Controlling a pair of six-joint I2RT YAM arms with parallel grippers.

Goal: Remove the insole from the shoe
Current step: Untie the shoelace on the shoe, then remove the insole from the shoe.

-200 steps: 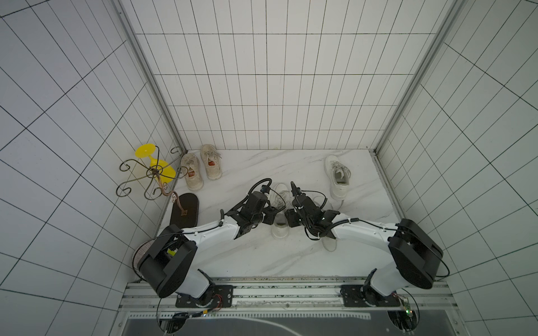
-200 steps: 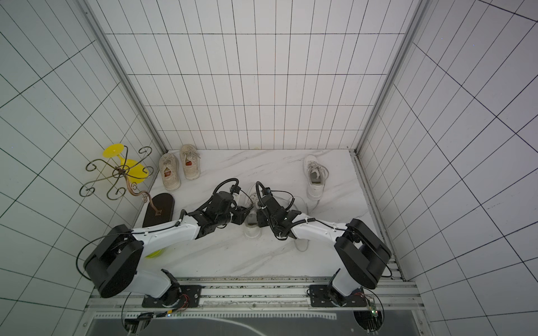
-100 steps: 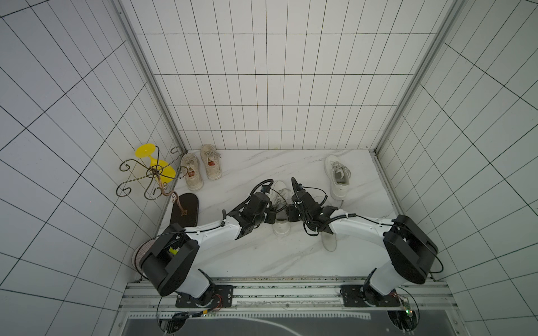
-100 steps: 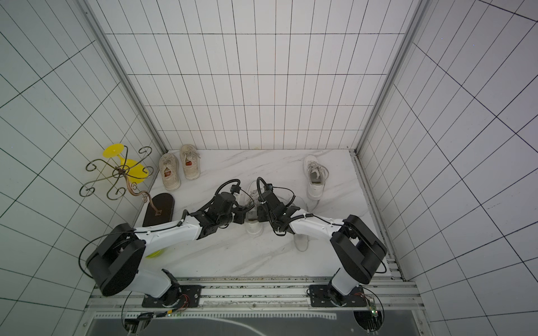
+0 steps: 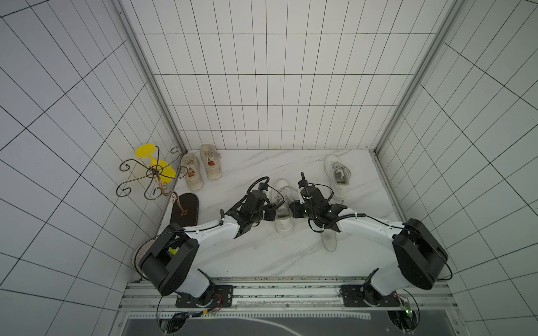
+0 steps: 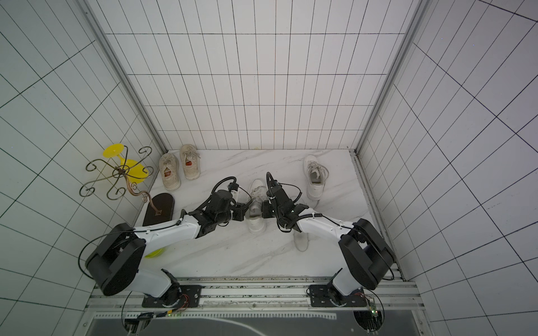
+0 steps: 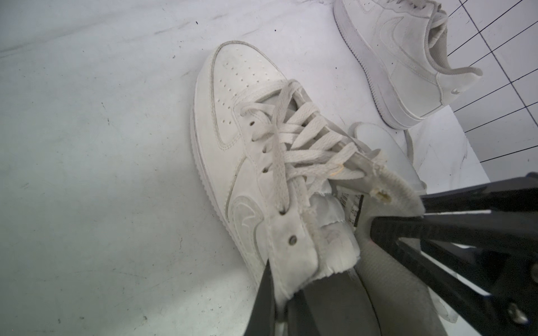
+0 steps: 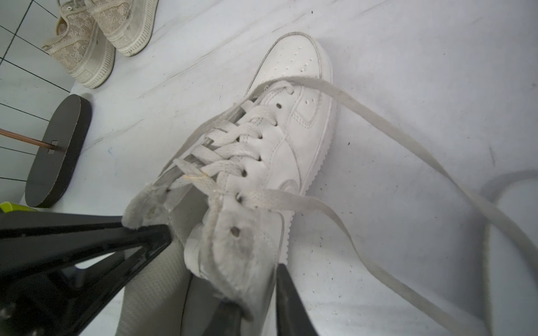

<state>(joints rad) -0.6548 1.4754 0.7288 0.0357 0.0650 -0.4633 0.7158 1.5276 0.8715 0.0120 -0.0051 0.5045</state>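
Mid-surface, the left claw (image 7: 283, 296) and right claw (image 8: 247, 305) each pinch a collar wall of the shoe (image 5: 283, 209), whose grey insole (image 7: 390, 296), likely light and floppy, lies inside, best pinched at its heel edge.

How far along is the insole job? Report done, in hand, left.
Done: the left fingers and right fingers grip opposite collar sides of the white sneaker. In hand: bracing its opening. Left: the grey insole looks still inside, not gripped; it must be pulled out. A pale insole-shaped piece already lies loose nearby.
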